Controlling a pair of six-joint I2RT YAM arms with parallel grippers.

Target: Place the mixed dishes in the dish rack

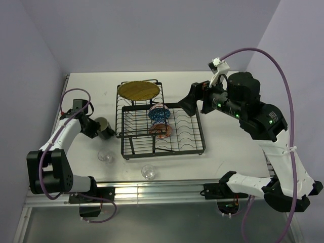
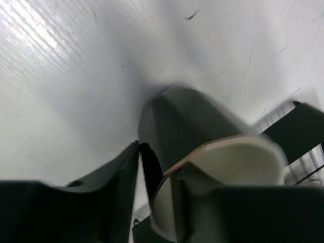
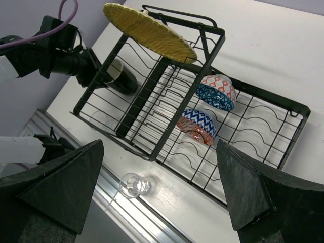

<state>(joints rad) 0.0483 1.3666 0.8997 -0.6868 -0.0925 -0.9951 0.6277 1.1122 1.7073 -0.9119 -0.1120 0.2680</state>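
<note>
Top external view: a white table [image 1: 233, 96] carries a large black wire dish rack [image 1: 185, 144] at its middle, with a raised wire section at the rack's far left end.

The right arm reaches in from the right, above the rack's right side. In the right wrist view the right gripper [image 3: 159, 167] is spread wide, its two dark fingers [image 3: 66, 182] far apart and grasping nothing, with the rack below and between them.

The left arm stretches along the table's left side, left of the rack. The left gripper [image 1: 93, 126] is closing on the black mug [image 1: 105, 127]. The left wrist view shows one finger outside the mug wall and the other across its cream interior. The mug is upright, mouth up, just beside the rack's left edge and outside it.

The round yellow plate [image 1: 138, 90] rests across the top of the raised section.

The blue patterned bowl [image 1: 158, 114] and the orange-red patterned bowl [image 1: 163, 130] stand on edge in the rack's lower slots, one just beside the other.

Two small clear glass cups sit on the table outside the rack: one glass cup [image 1: 106, 157] lies off the rack's near left corner, the other glass cup [image 1: 148, 172] near the table's front edge.
</note>
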